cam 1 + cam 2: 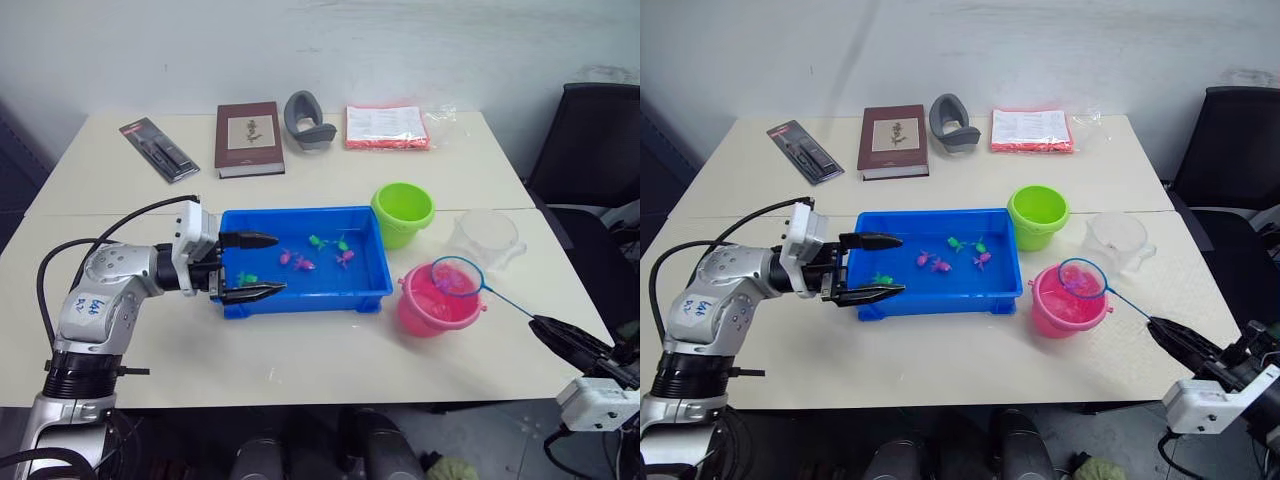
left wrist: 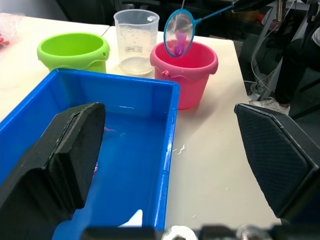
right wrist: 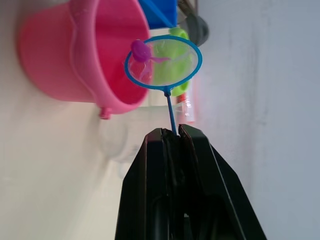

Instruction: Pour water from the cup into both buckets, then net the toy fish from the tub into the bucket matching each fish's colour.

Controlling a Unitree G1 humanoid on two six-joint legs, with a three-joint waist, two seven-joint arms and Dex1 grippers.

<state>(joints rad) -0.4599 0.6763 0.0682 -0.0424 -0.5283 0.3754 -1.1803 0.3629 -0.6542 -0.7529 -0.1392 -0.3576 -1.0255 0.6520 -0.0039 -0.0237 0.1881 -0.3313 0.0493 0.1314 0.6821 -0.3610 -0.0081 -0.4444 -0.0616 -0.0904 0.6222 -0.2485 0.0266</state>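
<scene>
A pink fish sits in the net above the pink bucket.

On the left, the left gripper [image 1: 262,266] is wide open at the left end of the blue tub [image 1: 372,289], with one finger over the water and one at the near rim, holding nothing. The tub sits in the middle of the table [image 1: 300,350] and has little pink fish [image 1: 302,263] and green fish [image 1: 318,241] in it. Just right of the tub's far corner stands the green bucket [image 1: 402,212]. The pink bucket [image 1: 432,305] is nearer, by the tub's near right corner. The net [image 1: 457,277] hangs over the pink bucket with a pink fish [image 3: 139,50] inside. The clear cup [image 1: 487,236] stands right of the green bucket. On the right, the right gripper [image 3: 172,134] is pinched tight on the net's thin handle.
</scene>
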